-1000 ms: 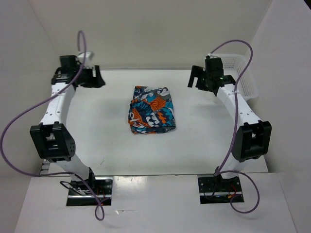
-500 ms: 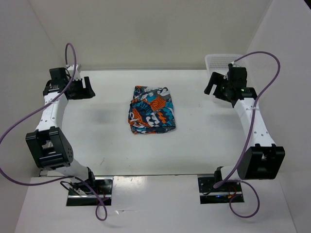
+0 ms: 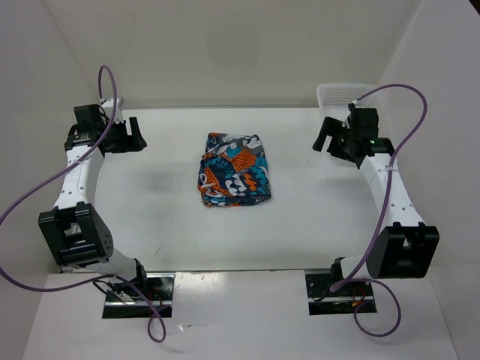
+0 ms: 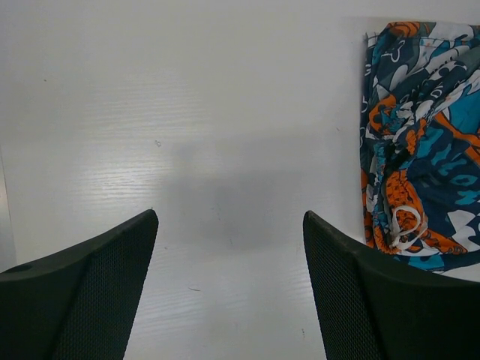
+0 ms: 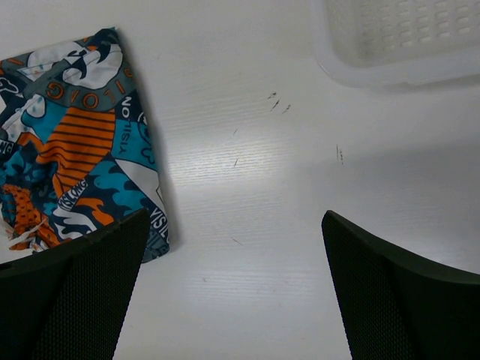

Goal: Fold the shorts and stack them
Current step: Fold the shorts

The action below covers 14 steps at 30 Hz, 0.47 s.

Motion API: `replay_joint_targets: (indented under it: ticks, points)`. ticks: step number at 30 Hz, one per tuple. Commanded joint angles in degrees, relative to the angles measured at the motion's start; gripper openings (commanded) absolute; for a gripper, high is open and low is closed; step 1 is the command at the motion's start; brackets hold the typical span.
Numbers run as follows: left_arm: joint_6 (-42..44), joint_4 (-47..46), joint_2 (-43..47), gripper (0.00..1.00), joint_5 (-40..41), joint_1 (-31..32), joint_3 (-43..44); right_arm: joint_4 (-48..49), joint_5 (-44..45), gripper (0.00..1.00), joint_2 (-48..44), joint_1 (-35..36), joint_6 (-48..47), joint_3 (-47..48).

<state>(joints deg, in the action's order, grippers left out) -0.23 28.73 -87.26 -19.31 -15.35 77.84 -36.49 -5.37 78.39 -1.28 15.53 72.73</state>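
Note:
The shorts (image 3: 233, 169), a patchwork print of teal, orange, black and white, lie folded in a compact bundle at the middle of the white table. They also show at the right edge of the left wrist view (image 4: 420, 142) and at the left of the right wrist view (image 5: 75, 165). My left gripper (image 3: 133, 135) is open and empty, well to the left of the shorts. My right gripper (image 3: 322, 135) is open and empty, to their right. Both hover above bare table.
A white plastic mesh basket (image 3: 346, 94) stands at the back right corner, behind my right gripper, and shows at the top of the right wrist view (image 5: 397, 37). White walls enclose the table on three sides.
Both arms have drawn outward away from the shorts, the left toward the left wall and the right toward the basket. In the last half second they barely moved. The shorts have not moved.

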Motion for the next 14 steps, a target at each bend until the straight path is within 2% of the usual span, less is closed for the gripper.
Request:
replay_joint_targets:
  ticks: [1,14]
  points:
    - [0.23,-1.48,2.27,0.85,-0.29,-0.38,-0.68,0.28,-0.43,1.0,-2.19,0.05,-0.68,-0.22]
    - [0.23,-1.48,2.8,0.86,-1.87,-0.38,-1.2,0.28,-0.96,1.0,-2.72,0.05,-1.73,-0.75]
